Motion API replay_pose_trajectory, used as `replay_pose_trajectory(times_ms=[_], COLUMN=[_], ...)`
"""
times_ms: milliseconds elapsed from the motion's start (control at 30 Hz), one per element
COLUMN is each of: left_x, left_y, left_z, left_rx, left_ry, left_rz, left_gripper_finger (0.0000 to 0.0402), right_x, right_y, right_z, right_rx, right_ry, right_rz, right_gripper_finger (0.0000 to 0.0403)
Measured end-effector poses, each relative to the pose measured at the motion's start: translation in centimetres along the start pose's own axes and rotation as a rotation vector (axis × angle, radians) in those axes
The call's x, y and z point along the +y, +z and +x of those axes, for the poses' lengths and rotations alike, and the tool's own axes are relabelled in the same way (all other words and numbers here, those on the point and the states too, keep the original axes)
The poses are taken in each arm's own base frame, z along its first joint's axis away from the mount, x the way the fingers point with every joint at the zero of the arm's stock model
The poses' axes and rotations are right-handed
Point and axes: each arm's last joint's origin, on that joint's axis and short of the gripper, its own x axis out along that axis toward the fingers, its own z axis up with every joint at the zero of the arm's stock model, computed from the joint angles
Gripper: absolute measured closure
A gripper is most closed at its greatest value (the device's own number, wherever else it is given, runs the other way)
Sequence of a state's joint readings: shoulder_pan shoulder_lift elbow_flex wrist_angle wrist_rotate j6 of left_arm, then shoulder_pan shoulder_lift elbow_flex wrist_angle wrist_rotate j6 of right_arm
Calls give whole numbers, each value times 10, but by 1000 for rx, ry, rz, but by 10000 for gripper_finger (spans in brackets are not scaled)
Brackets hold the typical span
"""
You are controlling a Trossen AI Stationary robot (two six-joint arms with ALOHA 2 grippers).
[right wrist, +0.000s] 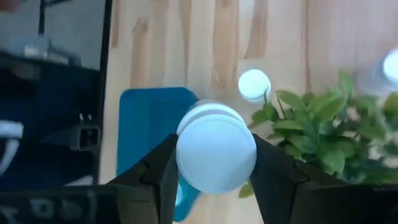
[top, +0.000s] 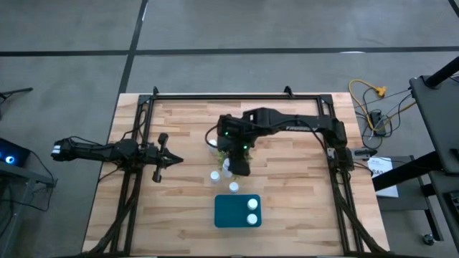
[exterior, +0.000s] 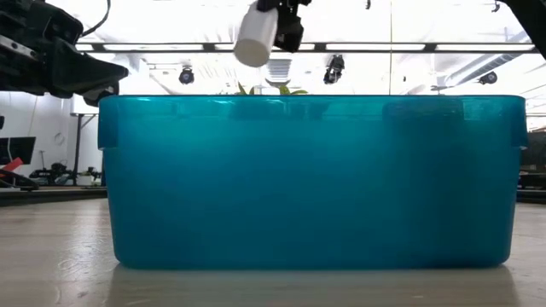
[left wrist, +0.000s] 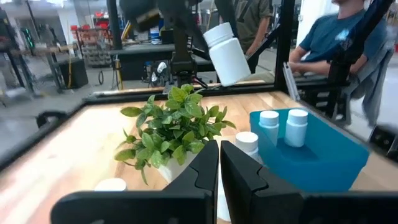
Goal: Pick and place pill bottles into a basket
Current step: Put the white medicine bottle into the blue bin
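Two pill bottles (top: 252, 211) already stand in the basket (top: 231, 213), which sits near the worktop's (top: 179, 215) front edge, mid-width. Right gripper (right wrist: 214, 163) has jaws clamped on a third bottle (right wrist: 216, 152), held in the air above the plant (left wrist: 169, 129) near the worktop's middle, not yet over the basket. Two loose bottles (top: 214, 175) visible on the worktop between plant and basket; a third is left of the plant. Left gripper (top: 172, 160) waits toward the left edge, jaws together, empty. Judged roughly a third done: carried bottle needs dropping in, then the remaining ones.
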State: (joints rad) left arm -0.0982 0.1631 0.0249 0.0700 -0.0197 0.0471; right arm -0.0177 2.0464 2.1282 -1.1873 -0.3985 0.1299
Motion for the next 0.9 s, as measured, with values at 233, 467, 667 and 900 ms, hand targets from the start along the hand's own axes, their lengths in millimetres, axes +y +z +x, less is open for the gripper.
replay_pose_trajectory(times_ms=[233, 467, 667, 900], left_x=[0, 0, 0, 0], left_y=[0, 0, 0, 0], left_z=[0, 0, 0, 0], left_rx=[0, 0, -1, -1], left_ry=[0, 0, 1, 1], left_rz=[100, 97, 90, 90], left_gripper_finger=[401, 401, 401, 401], right_x=[10, 46, 70, 77], right_y=[2, 3, -10, -20], right_z=[9, 9, 9, 13], right_rx=[-33, -56, 17, 85], right_ry=[13, 62, 2, -43], right_rz=[151, 126, 36, -70], right_gripper_finger=[256, 256, 256, 256])
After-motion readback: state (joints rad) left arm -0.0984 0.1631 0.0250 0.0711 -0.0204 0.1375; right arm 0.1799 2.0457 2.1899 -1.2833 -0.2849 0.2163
